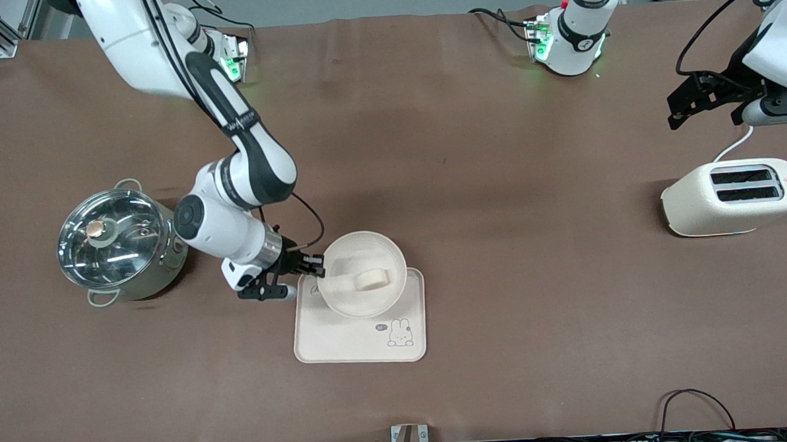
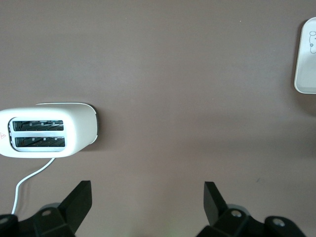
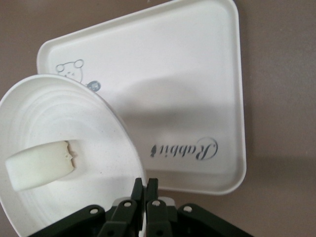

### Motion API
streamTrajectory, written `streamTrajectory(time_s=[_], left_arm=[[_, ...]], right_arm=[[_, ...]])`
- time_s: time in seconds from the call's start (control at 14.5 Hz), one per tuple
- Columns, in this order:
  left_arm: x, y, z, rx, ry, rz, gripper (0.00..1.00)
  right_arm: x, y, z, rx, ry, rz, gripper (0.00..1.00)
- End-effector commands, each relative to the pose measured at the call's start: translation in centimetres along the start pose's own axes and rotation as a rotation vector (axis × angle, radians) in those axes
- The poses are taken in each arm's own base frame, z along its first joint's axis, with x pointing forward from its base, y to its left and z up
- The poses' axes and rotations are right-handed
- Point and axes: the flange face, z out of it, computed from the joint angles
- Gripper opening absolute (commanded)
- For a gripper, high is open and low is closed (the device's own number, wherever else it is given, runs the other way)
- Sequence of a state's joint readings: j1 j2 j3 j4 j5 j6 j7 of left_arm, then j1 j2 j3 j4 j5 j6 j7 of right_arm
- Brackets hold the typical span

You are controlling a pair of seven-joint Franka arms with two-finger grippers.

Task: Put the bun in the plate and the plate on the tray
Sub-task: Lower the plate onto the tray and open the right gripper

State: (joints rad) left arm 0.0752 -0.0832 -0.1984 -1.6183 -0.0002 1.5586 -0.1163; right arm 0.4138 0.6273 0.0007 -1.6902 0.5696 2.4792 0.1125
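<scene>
One bun (image 1: pixel 372 279) lies in one plate (image 1: pixel 361 249), held over one tray (image 1: pixel 346 341) on the desk (image 1: pixel 499 175). The right gripper (image 1: pixel 316 266) has jaws clamped on the plate's rim. The left gripper (image 2: pixel 147 197) waits, jaws apart, above one toaster (image 1: pixel 732 196). One pot (image 1: pixel 115 242) stands beside.

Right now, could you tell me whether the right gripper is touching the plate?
Touching: in the right wrist view, the right gripper has its fingers closed on the plate's rim, holding it over the tray.

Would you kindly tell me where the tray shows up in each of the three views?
Front view: tray at lower centre, under the plate.
Left wrist view: only its rabbit corner shows, at the upper right edge.
Right wrist view: fills the upper right, partly covered by the plate.
Shared landmark: the rabbit drawing.
</scene>
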Motion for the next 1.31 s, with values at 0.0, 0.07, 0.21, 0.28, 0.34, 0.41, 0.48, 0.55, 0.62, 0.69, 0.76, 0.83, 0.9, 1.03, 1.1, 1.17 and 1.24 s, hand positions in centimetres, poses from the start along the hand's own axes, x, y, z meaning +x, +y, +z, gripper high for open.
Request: streamTrajectory(time_s=[0.0, 0.07, 0.21, 0.28, 0.34, 0.41, 0.48, 0.55, 0.62, 0.69, 0.76, 0.83, 0.9, 1.03, 1.1, 1.17, 1.24], left_arm=[[0.0, 0.1, -0.7, -0.015, 0.01, 0.009, 1.0], [0.1, 0.1, -0.5, -0.015, 0.006, 0.009, 1.0], [0.0, 0.2, -0.5, -0.014, 0.001, 0.009, 1.0], [0.0, 0.2, -0.5, -0.014, 0.001, 0.013, 1.0], [0.1, 0.2, -0.4, -0.014, 0.0, 0.013, 1.0], [0.1, 0.2, -0.4, -0.014, 0.0, 0.015, 1.0], [0.1, 0.2, -0.4, -0.015, 0.001, 0.015, 1.0], [0.1, 0.2, -0.3, -0.015, 0.0, 0.015, 1.0], [0.1, 0.3, -0.3, -0.015, 0.001, 0.015, 1.0], [0.3, 0.3, -0.1, -0.015, -0.003, 0.016, 1.0], [0.3, 0.2, -0.1, -0.016, -0.003, 0.015, 1.0], [0.4, 0.3, 0.0, -0.016, -0.003, 0.015, 1.0], [0.4, 0.2, 0.1, -0.016, -0.005, 0.013, 1.0], [0.4, 0.2, 0.1, -0.016, -0.005, 0.013, 1.0], [0.4, 0.1, 0.1, -0.016, -0.005, 0.012, 1.0], [0.4, 0.1, 0.1, -0.016, -0.005, 0.012, 1.0], [0.4, 0.0, 0.1, -0.016, -0.005, 0.01, 1.0]], right_arm=[[3.1, 0.5, 1.1, 0.055, -0.014, 0.025, 0.0], [4.0, 1.3, 1.4, 0.075, -0.05, 0.054, 0.0], [5.4, 2.2, 1.6, 0.086, -0.052, 0.072, 0.0], [5.9, 2.3, 2.3, 0.087, -0.048, 0.072, 0.0], [6.4, 2.3, 2.6, 0.089, -0.039, 0.071, 0.0], [6.7, 2.4, 3.1, 0.087, -0.037, 0.066, 0.0], [6.9, 2.7, 3.7, 0.085, -0.037, 0.064, 0.0], [6.9, 2.6, 4.2, 0.085, -0.039, 0.065, 0.0], [6.9, 2.9, 4.9, 0.08, -0.043, 0.065, 0.0], [7.0, 2.9, 4.8, 0.076, -0.042, 0.058, 0.0], [7.1, 3.2, 4.8, 0.072, -0.041, 0.056, 0.0], [7.1, 3.4, 4.8, 0.059, -0.043, 0.045, 0.0], [7.1, 3.5, 4.8, 0.041, -0.041, 0.025, 0.0], [7.2, 3.6, 4.7, 0.023, -0.037, 0.007, 0.0], [7.2, 3.9, 4.7, 0.017, -0.037, 0.004, 0.0], [7.3, 4.0, 4.7, 0.013, -0.037, 0.004, 0.0], [7.1, 3.9, 4.8, 0.015, -0.038, 0.005, 0.04]])
